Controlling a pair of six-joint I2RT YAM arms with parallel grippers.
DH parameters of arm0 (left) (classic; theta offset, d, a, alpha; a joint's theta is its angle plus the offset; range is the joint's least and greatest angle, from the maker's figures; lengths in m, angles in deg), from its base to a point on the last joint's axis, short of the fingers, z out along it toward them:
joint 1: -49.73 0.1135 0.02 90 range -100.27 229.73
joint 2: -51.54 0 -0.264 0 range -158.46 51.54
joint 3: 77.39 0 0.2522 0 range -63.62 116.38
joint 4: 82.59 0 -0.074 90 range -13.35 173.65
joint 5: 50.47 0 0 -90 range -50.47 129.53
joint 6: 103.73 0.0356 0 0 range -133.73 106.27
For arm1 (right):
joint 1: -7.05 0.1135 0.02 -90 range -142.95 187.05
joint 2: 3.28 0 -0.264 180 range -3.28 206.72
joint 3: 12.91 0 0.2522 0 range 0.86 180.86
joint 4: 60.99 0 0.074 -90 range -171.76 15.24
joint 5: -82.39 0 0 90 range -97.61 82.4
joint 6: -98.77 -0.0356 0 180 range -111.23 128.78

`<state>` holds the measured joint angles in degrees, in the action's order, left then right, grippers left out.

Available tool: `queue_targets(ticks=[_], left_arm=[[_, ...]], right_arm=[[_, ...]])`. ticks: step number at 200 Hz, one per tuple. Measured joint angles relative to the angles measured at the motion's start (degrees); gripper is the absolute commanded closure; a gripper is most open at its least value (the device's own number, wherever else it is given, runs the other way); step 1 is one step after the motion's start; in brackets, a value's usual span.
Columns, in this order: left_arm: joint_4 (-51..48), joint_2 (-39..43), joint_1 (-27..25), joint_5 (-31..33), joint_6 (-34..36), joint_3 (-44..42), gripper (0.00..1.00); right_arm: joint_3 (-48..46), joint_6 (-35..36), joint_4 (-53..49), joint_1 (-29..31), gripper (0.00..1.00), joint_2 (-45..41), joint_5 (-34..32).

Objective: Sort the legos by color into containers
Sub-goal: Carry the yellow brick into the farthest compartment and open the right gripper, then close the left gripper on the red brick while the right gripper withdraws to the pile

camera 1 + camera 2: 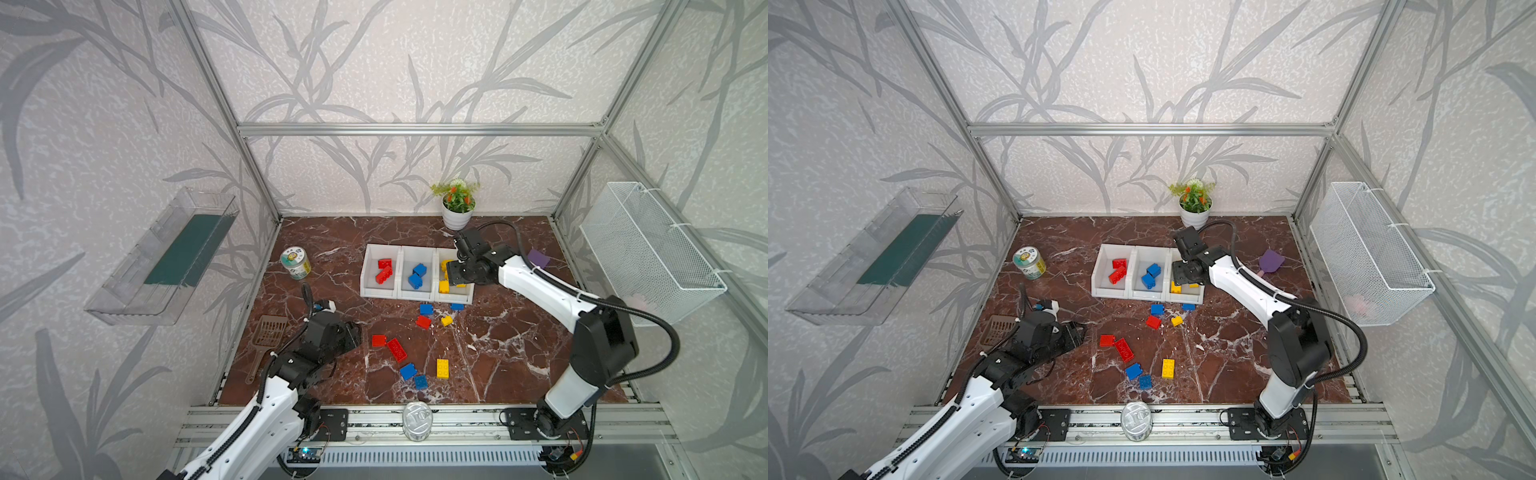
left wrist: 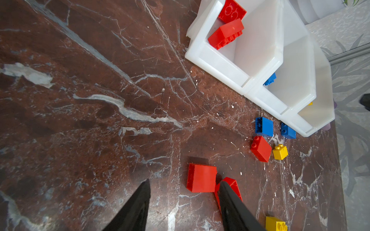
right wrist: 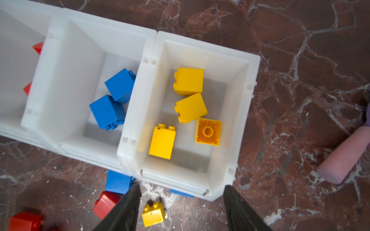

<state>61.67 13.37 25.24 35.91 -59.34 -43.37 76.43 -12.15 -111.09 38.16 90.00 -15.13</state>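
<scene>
Three bins joined in a row on the worktop (image 1: pixel 519 353), nearer its back edge than its front, low fronts facing the front edge. In the left bin (image 1: pixel 366 274), two red bricks (image 2: pixel 226 34), touching. In the middle bin (image 3: pixel 66 80), two blue bricks (image 3: pixel 107 112), touching. In the right bin (image 3: pixel 243 112), four yellow bricks (image 3: pixel 189 81), one upside down with its hollow showing.

Above the low front of the right bin, the right gripper (image 3: pixel 181 186), jaws parted, nothing between them. Left of the worktop's middle, the left gripper (image 2: pixel 184 182), low over the marble, jaws parted, grasping nothing; just ahead of its fingertips a square red brick (image 2: pixel 201 178), and a long red brick (image 1: pixel 397 349) touching that one, partly hidden behind one finger in the left wrist view.

Just before the bin fronts, a blue brick (image 1: pixel 426 308), a second blue brick (image 1: pixel 457 306), a red brick (image 1: pixel 423 321) and a small yellow brick (image 1: pixel 446 320). Nearer the front edge, a blue pair (image 1: pixel 408 370) and a long yellow brick (image 1: pixel 443 368).
</scene>
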Motion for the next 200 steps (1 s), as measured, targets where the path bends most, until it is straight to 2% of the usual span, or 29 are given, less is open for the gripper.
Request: queue_targets(ticks=[36,96,141,200], left_arm=[[-0.3,-2.2,-3.1,-1.0,0.0,0.1,0.42],[1.2,-8.5,-12.8,-0.9,-1.2,0.4,0.42],[4.0,-15.2,-16.5,-1.0,-2.1,2.6,0.41],[9.6,-26.1,-19.7,-1.7,-2.5,6.1,0.40]], right_arm=[[-11.7,-2.3,0.4,2.5,0.32,-13.9,1.0],[-25.7,-8.7,-2.9,7.4,0.32,-28.7,-0.1],[-30.9,-13.0,-4.4,8.8,0.32,-32.2,-0.3],[-31.4,-16.4,-4.3,10.3,0.32,-32.3,-0.9]])
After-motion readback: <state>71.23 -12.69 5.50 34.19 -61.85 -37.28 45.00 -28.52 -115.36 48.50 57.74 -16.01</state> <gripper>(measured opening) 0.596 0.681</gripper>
